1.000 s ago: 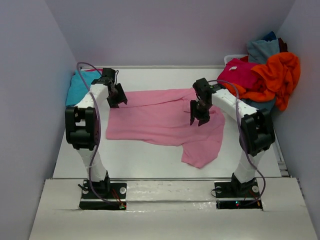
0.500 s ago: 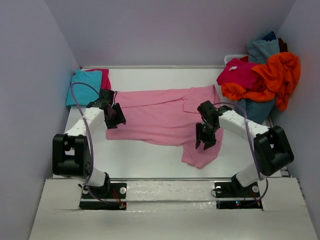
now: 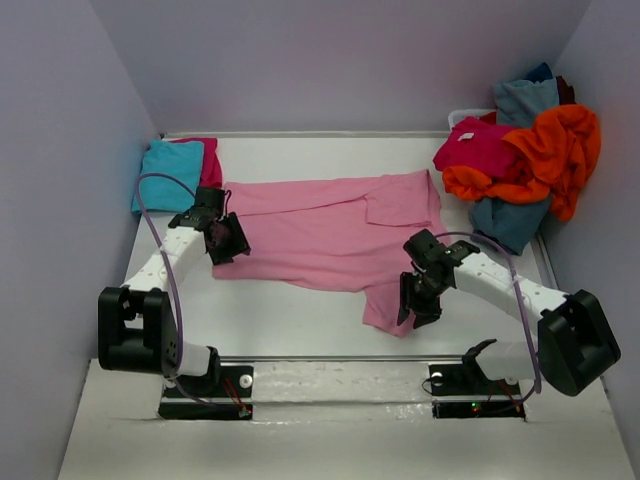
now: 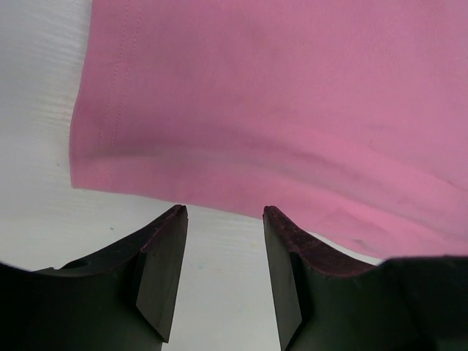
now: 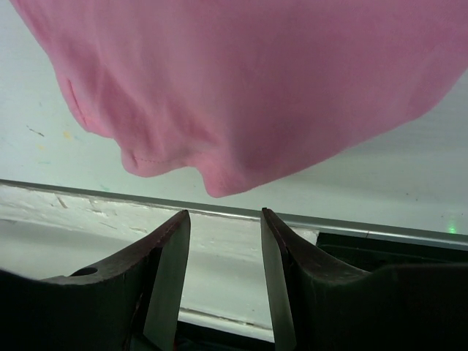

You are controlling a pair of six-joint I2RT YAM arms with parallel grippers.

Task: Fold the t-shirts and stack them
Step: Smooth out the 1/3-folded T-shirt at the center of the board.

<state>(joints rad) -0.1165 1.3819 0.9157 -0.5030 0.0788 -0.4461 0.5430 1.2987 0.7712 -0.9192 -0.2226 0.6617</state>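
Both arms had swung nearer since a second before, leaving the left end effector point(image 3: 228, 240) open and empty at the left hem of the pink t-shirt point(image 3: 320, 230), which lay spread on the table point(image 3: 290, 315), and the right end effector point(image 3: 420, 300) open and empty over its near corner.

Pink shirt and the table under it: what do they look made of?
Pink shirt: soft matte knit fabric, likely cotton jersey. It lies in loose folds, and the left wrist view shows a stitched hem along its edge.
Table: hard, smooth and white, probably painted or laminated board. It has a faint sheen and a few small marks in the right wrist view. The exact material is unclear.
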